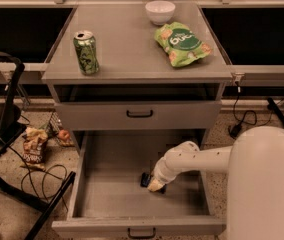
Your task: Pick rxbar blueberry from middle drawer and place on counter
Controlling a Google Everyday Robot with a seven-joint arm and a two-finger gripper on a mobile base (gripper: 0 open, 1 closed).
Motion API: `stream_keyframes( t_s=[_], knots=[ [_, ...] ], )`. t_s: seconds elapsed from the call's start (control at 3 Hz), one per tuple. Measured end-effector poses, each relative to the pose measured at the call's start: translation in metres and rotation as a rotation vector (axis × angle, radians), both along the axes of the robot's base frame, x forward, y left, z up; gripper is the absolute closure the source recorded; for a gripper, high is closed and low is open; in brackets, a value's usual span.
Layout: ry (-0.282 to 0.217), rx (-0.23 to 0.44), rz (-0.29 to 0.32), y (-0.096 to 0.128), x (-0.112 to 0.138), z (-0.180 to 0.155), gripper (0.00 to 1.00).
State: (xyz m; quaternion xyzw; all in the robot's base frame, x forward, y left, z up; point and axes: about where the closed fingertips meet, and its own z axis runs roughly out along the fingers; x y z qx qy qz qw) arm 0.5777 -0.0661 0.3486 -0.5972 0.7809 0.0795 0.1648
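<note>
The middle drawer [107, 194] is pulled out wide below the cabinet. My gripper [155, 185] reaches down into it from the right, near the drawer floor's middle. A small dark navy rxbar blueberry [145, 179] lies flat on the drawer floor, right at the gripper tip and mostly hidden by it. The counter [132, 44] is the cabinet's flat grey top above.
On the counter stand a green can [86, 52] at the left, a white bowl [160, 11] at the back and a green chip bag [182, 44] at the right. The upper drawer front [138, 115] is closed. A black chair [2, 114], cables and snack bags [33, 146] lie on the floor at left.
</note>
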Motion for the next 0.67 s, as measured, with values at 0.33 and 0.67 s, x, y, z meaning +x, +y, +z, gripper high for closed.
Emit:
stream_keyframes(
  t_s=[0.33,0.67],
  knots=[
    [0.0,0.0,0.0,0.0,0.0,0.0005,1.0],
    [0.0,0.0,0.0,0.0002,0.0,0.0099,1.0]
  ],
)
